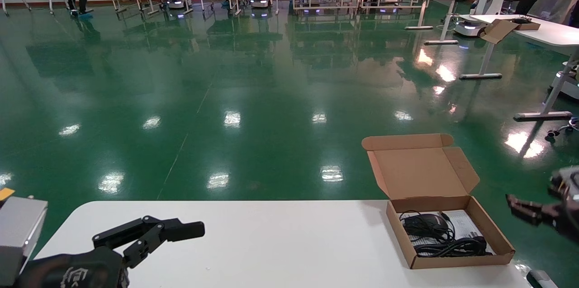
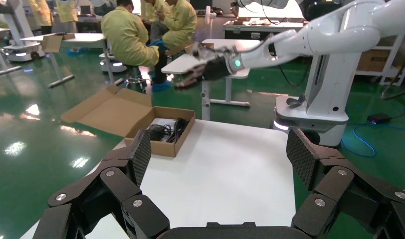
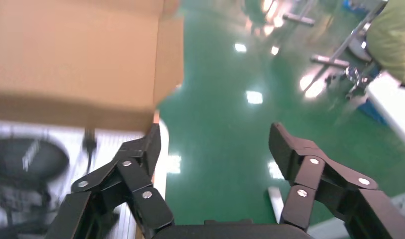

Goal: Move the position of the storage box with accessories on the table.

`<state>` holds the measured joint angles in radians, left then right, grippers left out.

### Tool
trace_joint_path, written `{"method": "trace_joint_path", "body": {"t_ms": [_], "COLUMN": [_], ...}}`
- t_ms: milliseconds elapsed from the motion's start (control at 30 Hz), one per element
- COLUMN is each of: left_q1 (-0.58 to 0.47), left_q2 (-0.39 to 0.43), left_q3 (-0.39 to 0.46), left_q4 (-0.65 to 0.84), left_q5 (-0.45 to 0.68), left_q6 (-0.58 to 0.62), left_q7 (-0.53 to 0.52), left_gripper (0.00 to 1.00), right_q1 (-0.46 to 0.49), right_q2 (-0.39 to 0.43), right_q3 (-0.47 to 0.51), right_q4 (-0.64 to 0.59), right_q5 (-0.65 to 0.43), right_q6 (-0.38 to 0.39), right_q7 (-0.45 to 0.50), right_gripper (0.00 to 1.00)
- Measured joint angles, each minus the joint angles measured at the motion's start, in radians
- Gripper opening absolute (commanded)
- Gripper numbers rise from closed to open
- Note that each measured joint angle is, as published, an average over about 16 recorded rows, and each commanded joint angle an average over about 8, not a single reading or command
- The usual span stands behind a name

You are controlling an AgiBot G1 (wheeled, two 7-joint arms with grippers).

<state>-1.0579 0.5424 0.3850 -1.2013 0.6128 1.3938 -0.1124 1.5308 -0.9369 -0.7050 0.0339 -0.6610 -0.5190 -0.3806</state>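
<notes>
The head view looks forward, down over the table's (image 1: 271,238) far edge. Both wrist views share the storage box (image 2: 163,130) at its far right corner.

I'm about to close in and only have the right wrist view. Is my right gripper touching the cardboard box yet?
Observer: No. In the head view the right gripper sits apart from the small brown corrugated-cardboard storage box, off its right wall.
Operator: Where on the table does the box sit?
Observer: At the far right corner of the white round-cornered table, its lid open and leaning back over the far edge.
Operator: And the left arm?
Observer: The left gripper hovers open over the table's near left end.
</notes>
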Motion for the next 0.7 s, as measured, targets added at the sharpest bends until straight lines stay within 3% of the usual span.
{"method": "trace_joint_path", "body": {"t_ms": [333,700], "left_q1": [0.000,0.000], "left_q2": [0.000,0.000], "left_q3": [0.000,0.000], "left_q4": [0.000,0.000], "left_q5": [0.000,0.000], "left_q6": [0.000,0.000], "left_q7": [0.000,0.000], "left_gripper": [1.00,1.00], "right_q1": [0.138,0.237], "right_q2": [0.008,0.017], "right_q3": [0.041,0.095], "right_q4": [0.048,0.127], "right_q5": [0.061,0.156], "right_q6": [-0.134,-0.472], "right_q7": [0.058,0.228], "right_gripper": [1.00,1.00]}}
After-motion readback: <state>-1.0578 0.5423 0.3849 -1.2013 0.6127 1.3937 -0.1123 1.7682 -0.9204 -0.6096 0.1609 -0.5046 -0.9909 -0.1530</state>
